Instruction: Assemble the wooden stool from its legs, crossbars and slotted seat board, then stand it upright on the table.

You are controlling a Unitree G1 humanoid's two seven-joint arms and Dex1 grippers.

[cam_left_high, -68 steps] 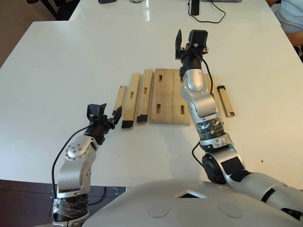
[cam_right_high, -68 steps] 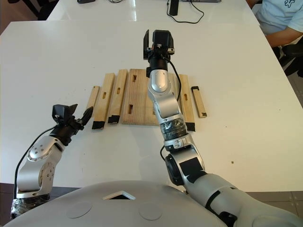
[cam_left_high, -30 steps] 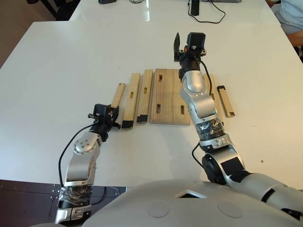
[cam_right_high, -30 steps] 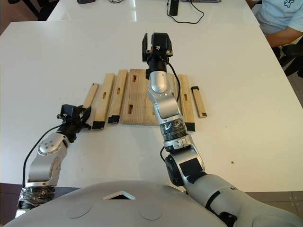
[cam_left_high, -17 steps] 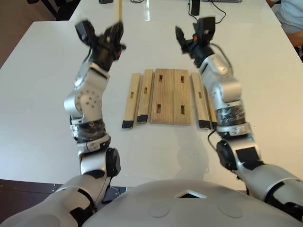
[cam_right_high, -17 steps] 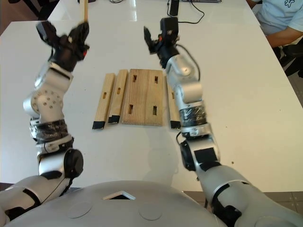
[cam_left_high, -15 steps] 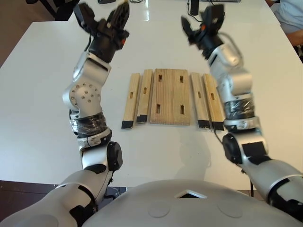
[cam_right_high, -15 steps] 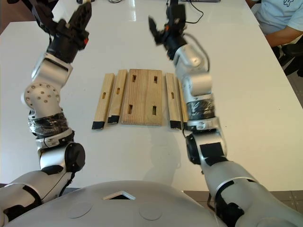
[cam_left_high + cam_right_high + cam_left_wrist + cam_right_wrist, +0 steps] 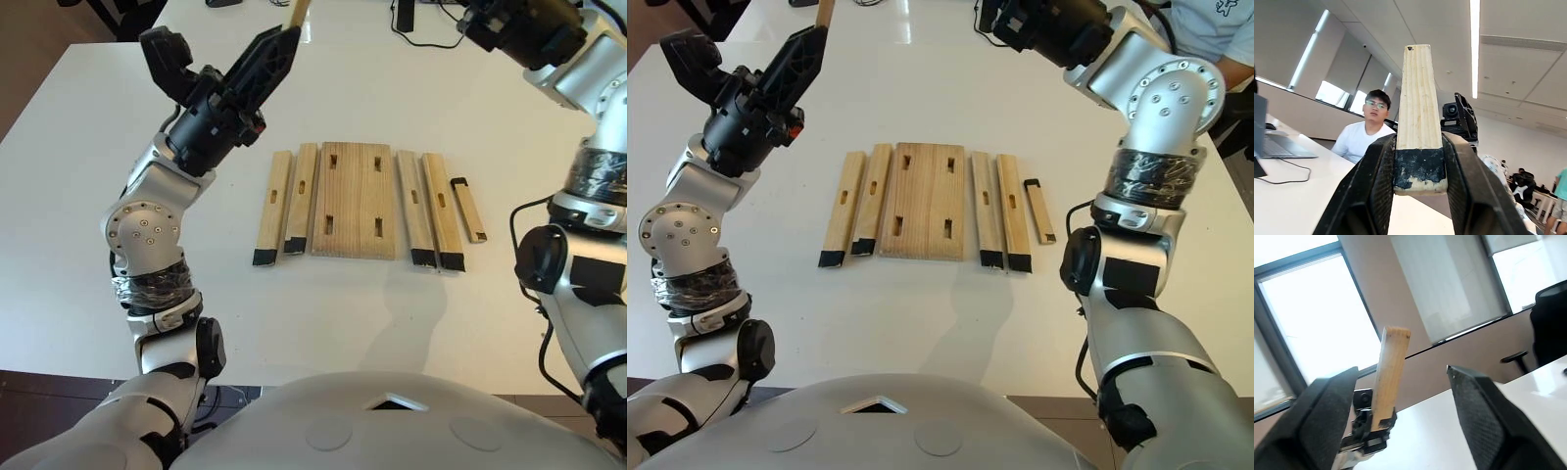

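The glossy white table (image 9: pixel 88 147) lies well below both raised grippers, in an office with ceiling light strips (image 9: pixel 1475 19) and tall windows (image 9: pixel 1303 318). Flat on the table, below and between the two grippers, lies the pale slotted seat board (image 9: pixel 353 201). It is flanked by the left legs (image 9: pixel 269 206) and right legs (image 9: pixel 415 206), all with black-tipped ends. A short crossbar (image 9: pixel 467 209) lies outermost, on the right gripper's side. Black cables (image 9: pixel 421 24) trail at the far edge. The left gripper (image 9: pixel 260 73) clamps the black end of a held crossbar (image 9: pixel 1419 107), which sticks out past its jaws. The right gripper's (image 9: pixel 1403 374) jaws stand wide apart.
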